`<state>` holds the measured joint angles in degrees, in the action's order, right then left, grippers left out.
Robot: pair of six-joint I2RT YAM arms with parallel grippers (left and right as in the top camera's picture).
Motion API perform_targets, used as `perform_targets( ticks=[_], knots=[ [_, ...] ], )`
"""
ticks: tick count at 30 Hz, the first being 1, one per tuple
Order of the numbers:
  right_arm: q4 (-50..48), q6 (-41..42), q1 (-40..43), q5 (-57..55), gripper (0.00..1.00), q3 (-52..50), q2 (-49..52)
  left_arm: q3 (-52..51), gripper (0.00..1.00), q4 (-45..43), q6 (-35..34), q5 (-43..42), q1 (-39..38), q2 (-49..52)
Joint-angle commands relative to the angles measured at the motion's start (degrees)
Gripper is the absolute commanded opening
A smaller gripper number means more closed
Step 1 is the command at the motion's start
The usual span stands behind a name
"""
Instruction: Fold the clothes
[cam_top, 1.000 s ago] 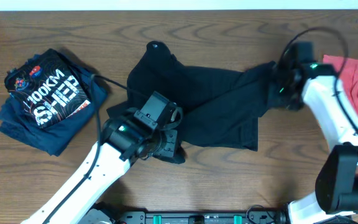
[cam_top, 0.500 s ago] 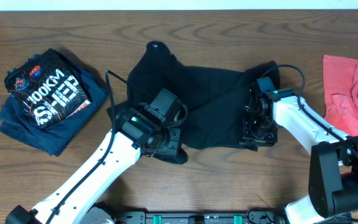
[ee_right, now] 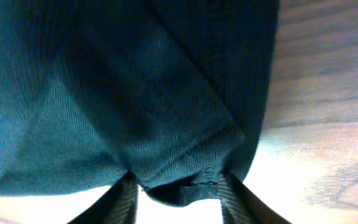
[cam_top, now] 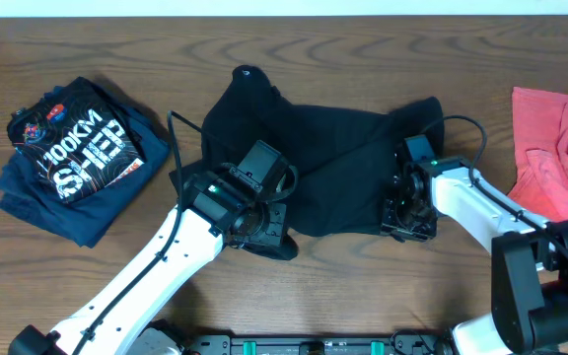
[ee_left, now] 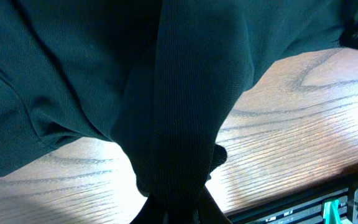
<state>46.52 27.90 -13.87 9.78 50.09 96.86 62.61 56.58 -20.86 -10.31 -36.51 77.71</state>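
Brown wood-grain table [cam_top: 363, 296], crumpled plain black cotton tee [cam_top: 314, 158] at centre. Left gripper [cam_top: 264, 235] fingers pressed together, pinching tee's lower-left edge. Right gripper [cam_top: 405, 222] fingers straddle tee's lower-right hem; clamped or not, cannot tell.

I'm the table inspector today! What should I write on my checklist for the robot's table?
Surface: brown wood table.
Job's things: black tee lies crumpled in the middle; navy tee is bunched at the left; red tee is at the right edge.
Clutter: nothing seen.
Grippers: left gripper is shut on the black tee's near edge; right gripper is open, with its fingers either side of the tee's hem.
Cables: black cable loops by the left arm, another by the right arm.
Surroundings: rail with green parts along the near edge.
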Motion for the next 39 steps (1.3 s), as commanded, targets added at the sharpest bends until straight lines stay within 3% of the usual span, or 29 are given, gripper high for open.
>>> perform_targets(
  ticks=[1, 4, 11, 18, 24, 28, 33, 39],
  knots=[
    [-3.58, 2.32, -1.09, 0.50, 0.24, -1.81, 1.73, 0.24, 0.06, 0.13, 0.72, 0.72, -0.11, 0.11],
    [-4.61, 2.56, -0.98, 0.46, 0.01, -1.77, 1.73, 0.24, 0.07, 0.13, 0.72, 0.72, -0.11, 0.11],
    [-1.77, 1.60, 4.61, -4.24, 0.01, 0.92, 1.49, 0.24, 0.06, 0.00, 0.74, 0.72, -0.11, 0.11],
    [7.52, 0.31, 17.18, -15.78, 0.01, 10.21, 1.18, 0.15, 0.06, -0.74, 0.70, 0.44, -0.28, 0.17],
    [9.51, -2.43, 25.27, -16.24, 0.01, 14.12, 1.16, -1.31, 0.06, -4.39, 0.83, 0.48, -2.71, 0.79],
    [9.64, -4.79, 27.02, -18.08, 0.01, 13.92, 1.18, -1.90, 0.06, -8.81, 5.14, 0.48, -4.26, 2.84],
    [9.62, -4.85, 27.17, -19.04, 0.01, 13.92, 1.18, -1.90, 0.06, -18.08, 15.87, 0.85, -3.63, 7.13],
    [9.42, -5.73, 27.19, -19.04, 0.01, 13.92, 1.18, -1.90, 0.07, -32.94, 17.20, 3.52, -0.31, 11.98]
  ],
)
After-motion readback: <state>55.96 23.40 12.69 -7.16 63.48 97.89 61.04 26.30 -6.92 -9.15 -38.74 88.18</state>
